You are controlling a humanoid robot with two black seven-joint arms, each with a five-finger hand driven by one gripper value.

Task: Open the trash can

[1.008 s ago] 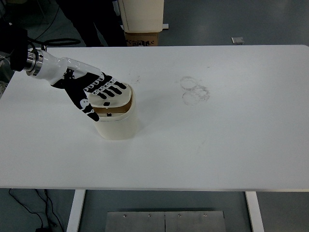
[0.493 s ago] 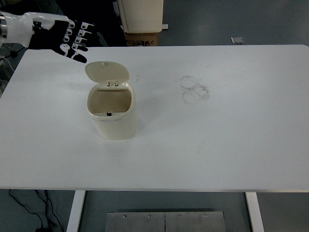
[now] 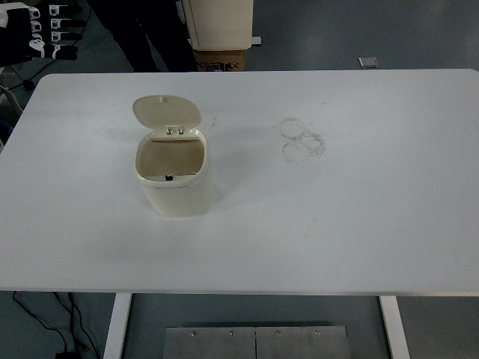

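Cream trash can (image 3: 174,179) on the white worktop (image 3: 337,217), left of centre, lid (image 3: 166,112) flipped up and back, brown inside exposed. Left robot hand (image 3: 41,34) in the upper left corner, off the worktop, fingers extended, grasping nothing.
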